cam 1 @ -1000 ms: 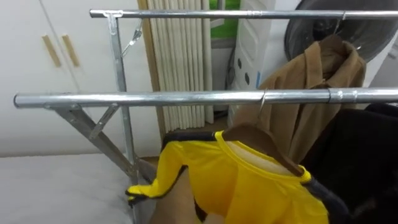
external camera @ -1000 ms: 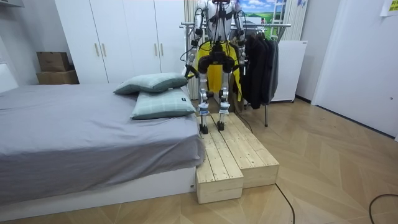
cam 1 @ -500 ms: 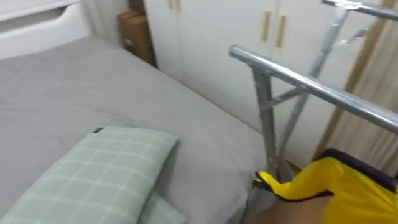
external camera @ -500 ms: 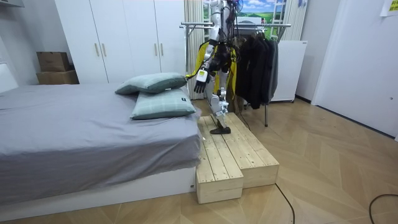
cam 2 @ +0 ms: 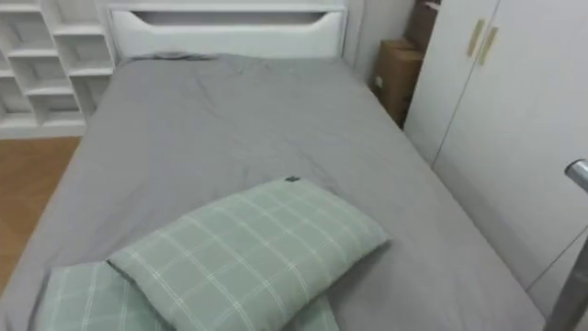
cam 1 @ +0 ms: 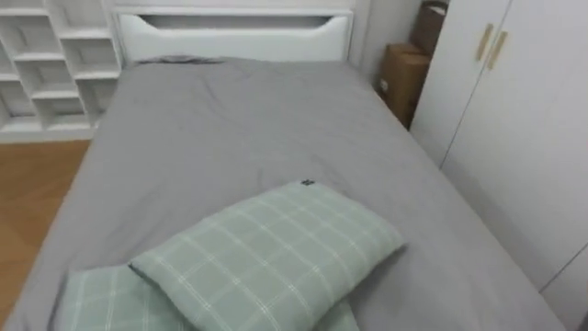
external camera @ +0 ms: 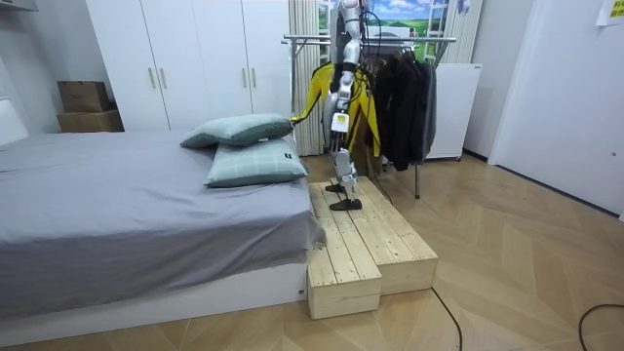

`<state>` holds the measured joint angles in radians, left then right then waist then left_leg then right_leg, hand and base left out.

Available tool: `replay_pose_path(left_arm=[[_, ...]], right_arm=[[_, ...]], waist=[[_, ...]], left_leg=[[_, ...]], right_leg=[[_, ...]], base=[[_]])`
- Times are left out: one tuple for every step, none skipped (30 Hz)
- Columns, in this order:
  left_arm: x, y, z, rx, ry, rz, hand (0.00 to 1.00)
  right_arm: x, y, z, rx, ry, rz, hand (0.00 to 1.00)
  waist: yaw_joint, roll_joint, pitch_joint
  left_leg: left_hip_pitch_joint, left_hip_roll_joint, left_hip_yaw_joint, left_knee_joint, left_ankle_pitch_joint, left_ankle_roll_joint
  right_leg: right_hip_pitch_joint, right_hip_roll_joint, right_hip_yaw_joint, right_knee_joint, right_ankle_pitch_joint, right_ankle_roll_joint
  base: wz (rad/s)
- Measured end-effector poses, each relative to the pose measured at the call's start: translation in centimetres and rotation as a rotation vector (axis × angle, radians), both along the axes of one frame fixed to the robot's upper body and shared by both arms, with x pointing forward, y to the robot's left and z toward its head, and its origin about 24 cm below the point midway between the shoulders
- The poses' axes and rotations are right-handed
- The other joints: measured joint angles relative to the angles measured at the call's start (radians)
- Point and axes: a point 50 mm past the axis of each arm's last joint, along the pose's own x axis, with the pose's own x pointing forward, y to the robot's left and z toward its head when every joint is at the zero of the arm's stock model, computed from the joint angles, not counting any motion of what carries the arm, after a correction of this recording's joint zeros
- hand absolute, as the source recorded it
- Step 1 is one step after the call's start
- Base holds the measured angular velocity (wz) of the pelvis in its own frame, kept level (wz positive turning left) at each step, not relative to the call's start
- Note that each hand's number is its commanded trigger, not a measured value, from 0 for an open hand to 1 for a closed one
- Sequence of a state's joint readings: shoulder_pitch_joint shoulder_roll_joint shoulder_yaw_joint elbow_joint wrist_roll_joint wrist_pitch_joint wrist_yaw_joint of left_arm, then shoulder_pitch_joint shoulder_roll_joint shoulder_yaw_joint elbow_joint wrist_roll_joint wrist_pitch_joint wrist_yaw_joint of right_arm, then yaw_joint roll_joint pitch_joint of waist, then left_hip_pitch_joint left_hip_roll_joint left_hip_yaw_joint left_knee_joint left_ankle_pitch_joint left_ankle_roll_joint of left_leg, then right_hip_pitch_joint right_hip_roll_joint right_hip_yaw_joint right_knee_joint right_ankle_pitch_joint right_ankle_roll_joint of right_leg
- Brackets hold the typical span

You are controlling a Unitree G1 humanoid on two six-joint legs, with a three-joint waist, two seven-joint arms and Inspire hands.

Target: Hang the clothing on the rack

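The robot stands on the wooden platform (external camera: pixel 363 244) beside the bed (cam 1: pixel 230 129) with checked pillows (cam 1: pixel 276 257). The yellow shirt (external camera: pixel 315 91) hangs on the clothes rack (external camera: pixel 295 41). Left hand (external camera: pixel 338 121) state: cannot tell.

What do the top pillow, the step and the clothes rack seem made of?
The top pillow looks like soft matte cloth, checked pale green. The step is bare wood planks, seams showing. The clothes rack is probably metal tube, grey, shiny.

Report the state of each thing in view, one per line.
yellow shirt, hanging on the clothes rack
dark coats, hanging on the same rack
pillows, stacked one on another on the bed
wardrobe doors, shut
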<state>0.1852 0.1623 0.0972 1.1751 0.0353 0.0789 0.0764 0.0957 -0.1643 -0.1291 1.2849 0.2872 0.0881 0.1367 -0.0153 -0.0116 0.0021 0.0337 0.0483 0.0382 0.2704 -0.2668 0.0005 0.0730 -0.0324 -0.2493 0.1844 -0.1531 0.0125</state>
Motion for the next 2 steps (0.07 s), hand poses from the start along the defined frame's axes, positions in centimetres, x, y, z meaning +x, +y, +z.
replay_pose_path(left_arm=[[-0.21, -0.04, -0.02, -0.001, 0.007, 0.001, 0.0], [-0.5, -0.07, -0.04, -0.001, 0.019, -0.002, 0.0]], right_arm=[[0.13, 0.0, 0.01, 0.0, -0.002, 0.005, 0.0], [0.27, 0.0, 0.02, -0.003, -0.002, 0.016, 0.0]], waist=[[0.002, 0.002, 0.0013], [0.005, 0.004, 0.003]], left_leg=[[0.005, 0.0, 0.001, -0.004, 0.0, 0.0], [0.011, 0.0, 0.003, -0.01, 0.0, 0.0]], right_leg=[[0.003, 0.0, 0.001, 0.0, -0.001, 0.0], [0.006, 0.0, 0.003, 0.0, -0.002, 0.001]], base=[[0.0], [0.0]])
